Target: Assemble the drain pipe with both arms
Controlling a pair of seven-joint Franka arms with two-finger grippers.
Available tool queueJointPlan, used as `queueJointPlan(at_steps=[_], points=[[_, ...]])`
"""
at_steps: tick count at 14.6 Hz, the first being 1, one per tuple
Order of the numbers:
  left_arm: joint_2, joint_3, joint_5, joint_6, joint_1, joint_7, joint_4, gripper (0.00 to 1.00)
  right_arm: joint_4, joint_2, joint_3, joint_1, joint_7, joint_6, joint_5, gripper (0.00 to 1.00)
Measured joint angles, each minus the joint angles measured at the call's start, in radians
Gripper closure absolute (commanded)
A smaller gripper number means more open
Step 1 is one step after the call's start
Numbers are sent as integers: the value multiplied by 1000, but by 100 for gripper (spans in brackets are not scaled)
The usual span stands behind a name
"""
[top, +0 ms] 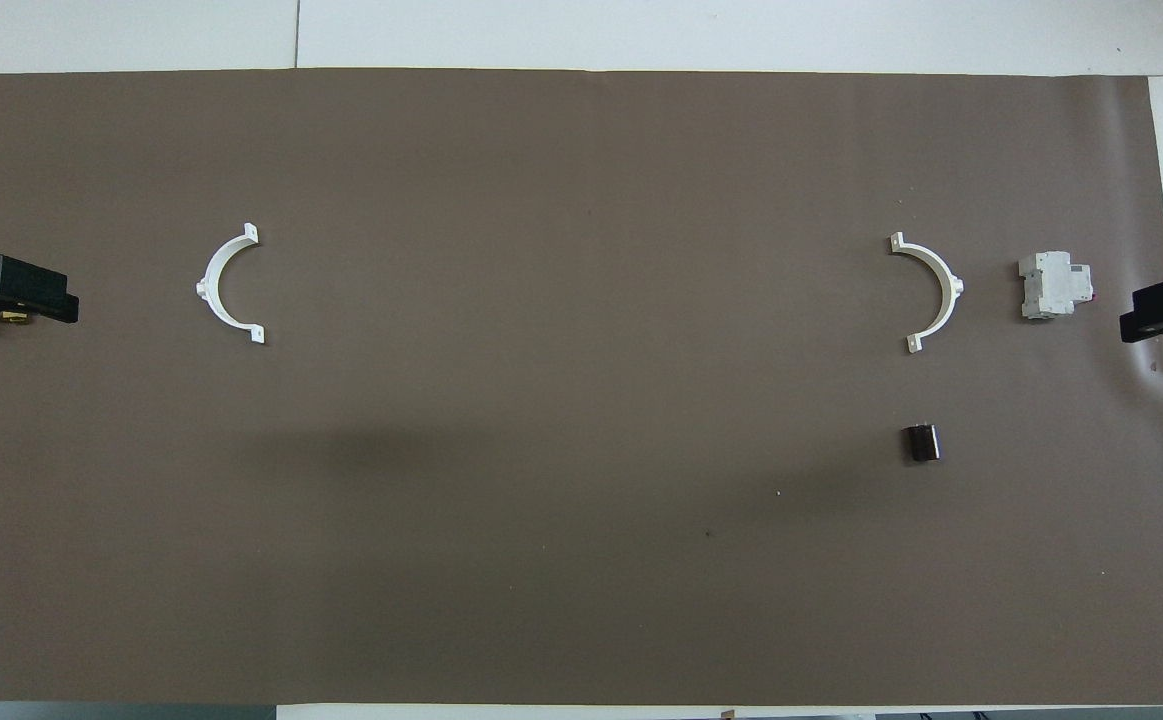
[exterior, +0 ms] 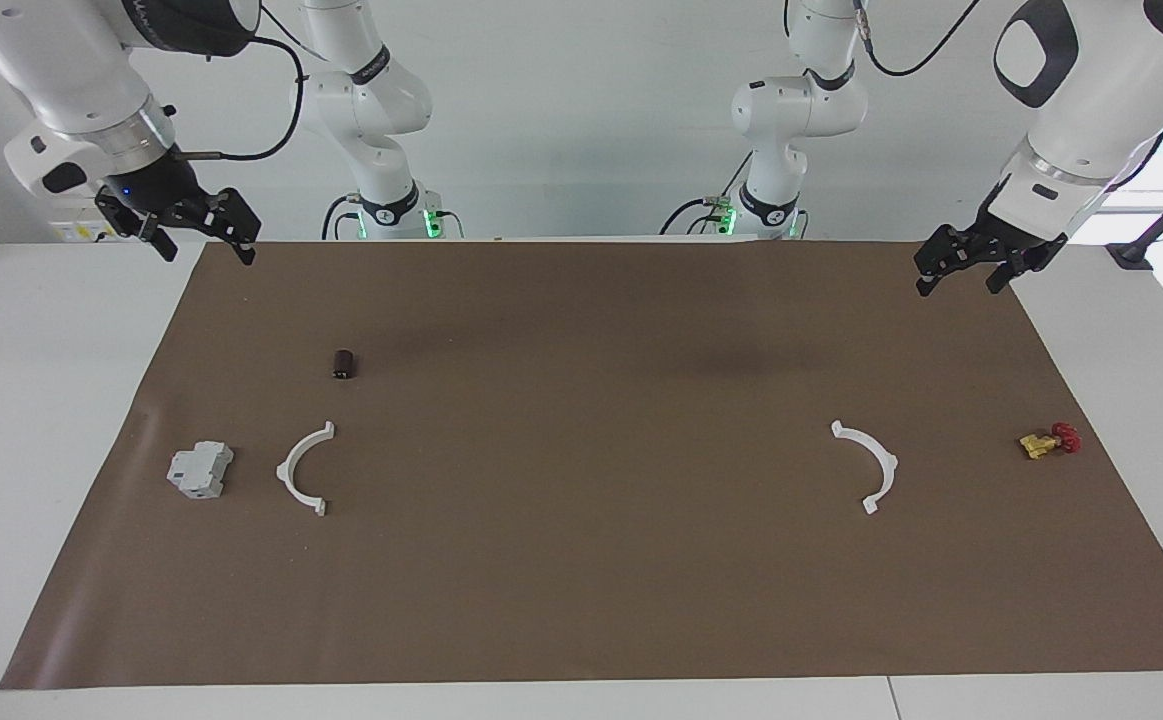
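- The left gripper (exterior: pixel 969 270) is hanging over the mat's (exterior: pixel 581 560) corner, fingers spread wide, holding nothing.
- The right gripper (exterior: pixel 203 243) is doing likewise, empty, touching nothing.

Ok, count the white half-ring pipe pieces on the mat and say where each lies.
2. One half-ring lies beside the grey box, toward the right arm's end; the other half-ring lies toward the left arm's end, near the brass valve. None seems hidden.

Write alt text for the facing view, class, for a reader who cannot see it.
Two white half-ring pipe pieces lie apart on a brown mat, one beside a grey box, one near a brass valve. A small dark cylinder lies nearer the robots. The open left gripper and right gripper hover empty over the mat's corners.
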Motion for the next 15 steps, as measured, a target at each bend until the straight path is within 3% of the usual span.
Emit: queueJointPlan(at_steps=[5, 11, 15], points=[[0, 0, 0, 0, 0, 0, 0, 0, -140, 37, 0, -4, -71, 273, 63, 0], [0, 0, 0, 0, 0, 0, 0, 0, -239, 316, 0, 0, -149, 689, 87, 1], [-1, -2, 0, 48, -1, 0, -17, 0, -259, 447, -1, -22, -265, 809, 90, 20]])
